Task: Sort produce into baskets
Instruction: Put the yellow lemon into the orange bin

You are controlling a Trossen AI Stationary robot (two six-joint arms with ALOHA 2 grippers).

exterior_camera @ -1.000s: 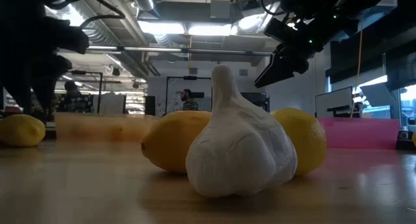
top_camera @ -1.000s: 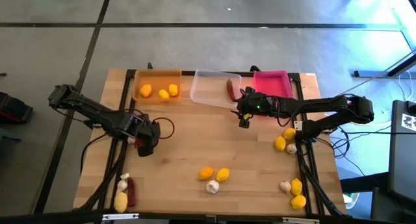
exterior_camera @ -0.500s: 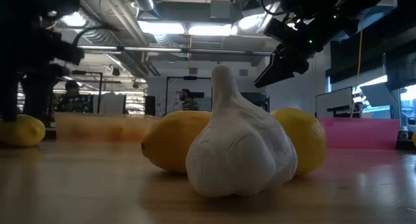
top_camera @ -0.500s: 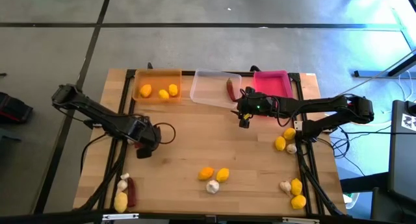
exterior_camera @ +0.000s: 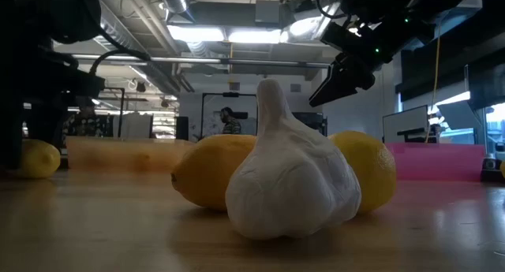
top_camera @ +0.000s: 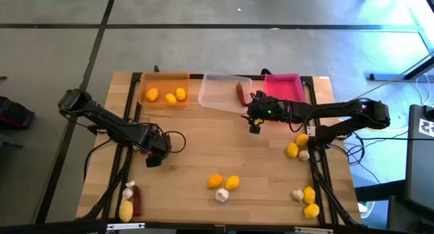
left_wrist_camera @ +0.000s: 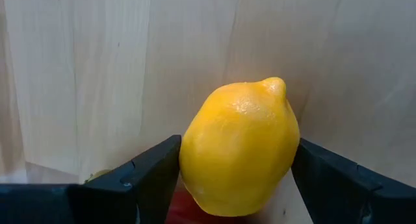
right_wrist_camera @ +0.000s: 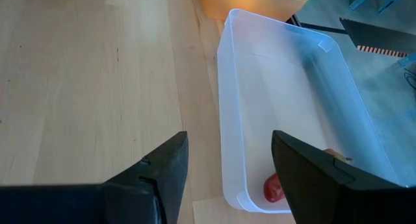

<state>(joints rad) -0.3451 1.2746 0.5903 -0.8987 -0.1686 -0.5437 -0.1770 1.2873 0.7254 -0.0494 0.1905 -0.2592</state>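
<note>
high view, left to right: the left gripper (top_camera: 153,154) has its open fingers around a lemon (left_wrist_camera: 239,146) resting on the table's left half, presumably bound for the orange basket (top_camera: 163,90), where lemons already lie. beside the clear basket (top_camera: 222,91), which holds a chili (top_camera: 241,93), the right gripper (top_camera: 255,122) hangs with jaws parted, empty.

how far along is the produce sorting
Done: three lemons in the orange tray, one chili in the clear tray. In hand: nothing yet; the left gripper is closing on a lemon. Left: the pink tray looks empty; loose produce remains near the front and right edges.
</note>
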